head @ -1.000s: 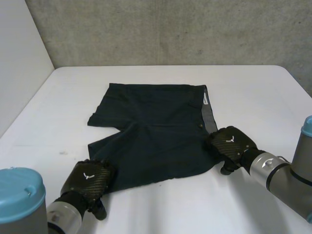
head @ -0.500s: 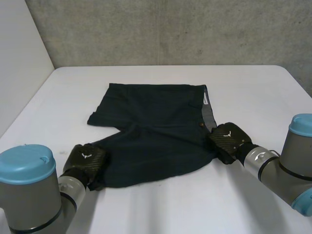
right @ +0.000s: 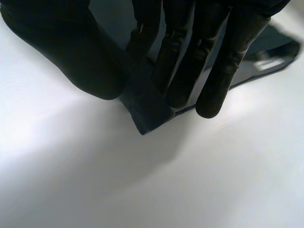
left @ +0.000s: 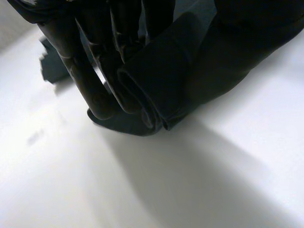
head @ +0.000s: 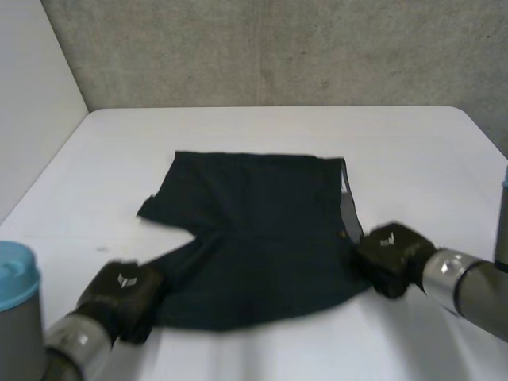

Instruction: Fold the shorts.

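Grey concrete walls stood behind the white bench [head: 413, 151], and the dark shorts [head: 254, 230] lay spread near its middle, with the waistband toward the right edge and the legs toward the left. The left hand [head: 123, 287] had its fingers [left: 90, 90] curled round a bunched fold at the near leg's hem. The right hand [head: 390, 248] pinched the near corner of the waistband between straight fingers [right: 213, 71] and thumb. The cloth looked soft, light and limp. It would probably sag between the two holds, so hem and waistband corners seemed the best places to grip. Compared with half a second earlier, both hands had drawn back toward the near edge and the shorts had slid with them, their far side now farther from the wall.
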Action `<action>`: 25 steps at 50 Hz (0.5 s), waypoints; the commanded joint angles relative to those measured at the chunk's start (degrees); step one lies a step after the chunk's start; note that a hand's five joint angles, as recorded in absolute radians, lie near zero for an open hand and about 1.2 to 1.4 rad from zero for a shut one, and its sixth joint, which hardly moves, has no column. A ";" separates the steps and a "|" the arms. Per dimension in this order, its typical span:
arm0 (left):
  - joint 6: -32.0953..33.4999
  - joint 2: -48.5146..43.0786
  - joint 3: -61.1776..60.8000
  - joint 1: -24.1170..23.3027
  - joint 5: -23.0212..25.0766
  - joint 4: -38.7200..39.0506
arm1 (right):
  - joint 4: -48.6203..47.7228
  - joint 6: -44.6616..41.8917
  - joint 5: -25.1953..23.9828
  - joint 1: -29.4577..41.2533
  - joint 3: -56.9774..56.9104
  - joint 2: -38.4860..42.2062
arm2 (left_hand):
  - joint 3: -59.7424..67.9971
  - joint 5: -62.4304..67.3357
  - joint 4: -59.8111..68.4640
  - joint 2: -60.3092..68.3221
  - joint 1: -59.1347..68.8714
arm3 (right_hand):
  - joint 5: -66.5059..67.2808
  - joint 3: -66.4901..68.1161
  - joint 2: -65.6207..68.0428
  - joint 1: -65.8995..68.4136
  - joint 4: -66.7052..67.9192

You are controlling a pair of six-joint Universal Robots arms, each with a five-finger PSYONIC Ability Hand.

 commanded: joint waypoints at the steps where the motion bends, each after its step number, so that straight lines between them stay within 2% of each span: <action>1: 4.01 8.50 -0.43 -0.05 -0.03 -19.69 | 25.29 -18.27 0.54 -0.71 3.54 -7.58 | 12.07 14.48 11.24 11.53 17.07 | 14.86 12.75 12.63 27.19 11.87; 4: 6.82 8.86 1.76 0.57 0.23 -19.09 | 24.54 -19.35 0.10 -0.63 2.49 -8.38 | 12.07 14.48 11.24 11.53 17.07 | 14.86 12.75 12.63 27.19 11.87; 8: 7.88 6.76 6.59 1.27 0.58 -12.33 | 19.45 -12.69 -0.51 -0.01 -2.86 -7.60 | 12.07 14.48 11.24 11.53 17.07 | 14.86 12.75 12.63 27.19 11.87; 9: 7.97 5.27 7.74 1.36 0.58 -10.40 | 16.83 -8.15 -0.51 -0.01 -5.74 -5.33 | 12.07 14.48 11.24 11.53 17.07 | 14.86 12.75 12.63 27.19 11.87; 10: 8.15 1.60 10.18 1.36 0.58 -6.03 | 15.75 -5.93 -0.51 -0.01 -6.99 -4.09 | 12.07 14.48 11.24 11.53 17.07 | 14.86 12.75 12.63 27.19 11.87; 12: 8.50 -2.37 12.92 1.45 0.23 -2.31 | 12.43 -0.66 0.18 0.16 -12.15 0.64 | 12.07 14.48 11.24 11.53 17.07 | 14.86 12.75 12.63 27.19 11.87; 15: 8.15 -9.67 19.68 1.71 -0.21 3.23 | 9.95 2.53 1.06 0.43 -16.74 4.87 | 12.07 14.48 11.24 11.53 17.07 | 14.86 12.75 12.63 27.19 11.87; 19: 7.88 -18.81 28.65 1.80 -0.30 5.53 | 6.00 4.55 3.26 2.62 -23.25 10.85 | 12.07 14.48 11.24 11.53 17.07 | 14.86 12.75 12.63 27.19 11.87; 20: 7.80 -20.66 30.67 1.80 -0.38 5.70 | 3.73 4.73 5.35 3.76 -26.31 13.91 | 12.07 14.48 11.24 11.53 17.07 | 14.86 12.75 12.63 27.19 11.87; 25: 7.88 -33.57 45.60 1.80 -4.94 5.88 | -3.93 4.82 11.17 5.79 -32.74 20.17 | 12.07 14.48 11.24 11.53 17.07 | 14.86 12.75 12.63 27.19 11.87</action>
